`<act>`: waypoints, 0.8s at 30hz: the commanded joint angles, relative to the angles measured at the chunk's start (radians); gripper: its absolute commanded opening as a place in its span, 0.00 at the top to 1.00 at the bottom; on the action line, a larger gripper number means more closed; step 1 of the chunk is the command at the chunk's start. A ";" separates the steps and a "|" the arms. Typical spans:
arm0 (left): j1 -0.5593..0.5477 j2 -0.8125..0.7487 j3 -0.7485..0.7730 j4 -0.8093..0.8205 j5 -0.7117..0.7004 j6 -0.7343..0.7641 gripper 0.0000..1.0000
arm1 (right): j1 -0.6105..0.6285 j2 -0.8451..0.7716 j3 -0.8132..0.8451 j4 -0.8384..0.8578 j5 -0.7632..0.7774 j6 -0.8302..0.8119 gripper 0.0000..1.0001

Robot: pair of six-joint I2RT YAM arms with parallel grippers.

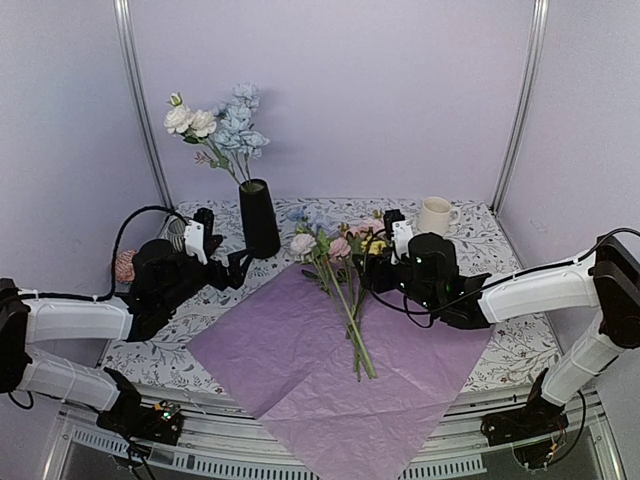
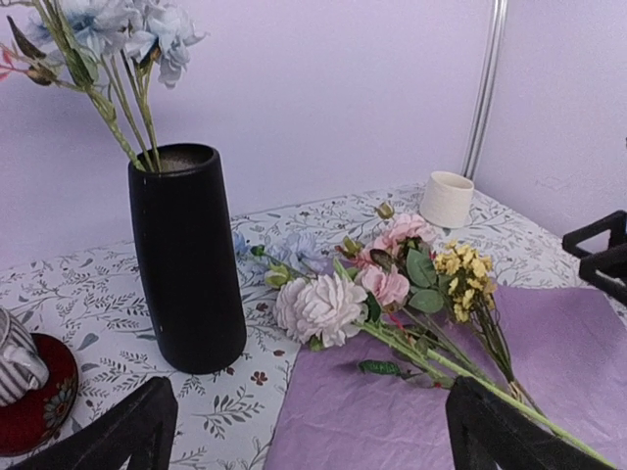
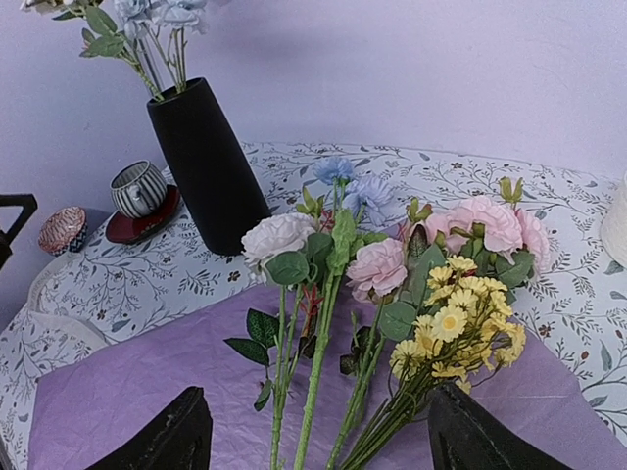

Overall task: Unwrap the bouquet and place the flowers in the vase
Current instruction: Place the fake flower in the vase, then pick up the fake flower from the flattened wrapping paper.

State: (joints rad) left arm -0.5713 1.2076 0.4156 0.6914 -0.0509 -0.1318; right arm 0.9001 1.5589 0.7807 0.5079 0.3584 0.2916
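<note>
The bouquet lies unwrapped: its pink-lilac paper (image 1: 300, 370) is spread flat, and loose flowers (image 1: 340, 270) lie across it, heads toward the back. The black vase (image 1: 259, 218) stands upright at the back left and holds white and pale blue flowers (image 1: 225, 125). My left gripper (image 1: 222, 245) is open just left of the vase and holds nothing. In its wrist view the vase (image 2: 186, 264) and a white rose (image 2: 323, 308) lie ahead of it. My right gripper (image 3: 318, 441) is open well above the table, its fingers clear of the flowers.
A cream mug (image 1: 435, 215) stands at the back right. A striped cup (image 3: 137, 188) on a red saucer and a small patterned bowl (image 3: 62, 229) sit left of the vase. The paper overhangs the table's front edge.
</note>
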 commanded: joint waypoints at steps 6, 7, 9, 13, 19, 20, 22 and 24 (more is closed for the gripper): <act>-0.009 -0.030 -0.003 0.086 0.012 -0.011 0.02 | -0.004 0.086 0.087 -0.098 -0.201 -0.059 0.27; -0.009 -0.030 -0.004 0.088 0.016 -0.011 0.02 | -0.004 0.101 0.102 -0.116 -0.204 -0.055 0.31; -0.010 -0.031 -0.004 0.094 0.030 -0.010 0.02 | -0.003 0.127 0.125 -0.142 -0.198 -0.050 0.38; -0.014 -0.031 -0.005 0.097 0.052 -0.004 0.02 | -0.003 0.194 0.192 -0.215 -0.181 -0.022 0.47; -0.017 -0.010 0.004 0.096 0.059 0.012 0.03 | -0.003 0.297 0.294 -0.339 -0.189 0.014 0.61; -0.018 -0.008 0.007 0.094 0.063 0.013 0.03 | -0.004 0.307 0.306 -0.348 -0.197 0.018 0.62; -0.019 -0.001 0.011 0.090 0.065 0.015 0.03 | -0.003 0.329 0.325 -0.368 -0.207 0.025 0.63; -0.019 0.004 0.015 0.086 0.065 0.017 0.03 | -0.003 0.355 0.354 -0.405 -0.205 0.035 0.65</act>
State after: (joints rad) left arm -0.5762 1.1942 0.4156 0.7650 -0.0029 -0.1318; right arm 0.9001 1.8668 1.0779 0.1925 0.1688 0.2958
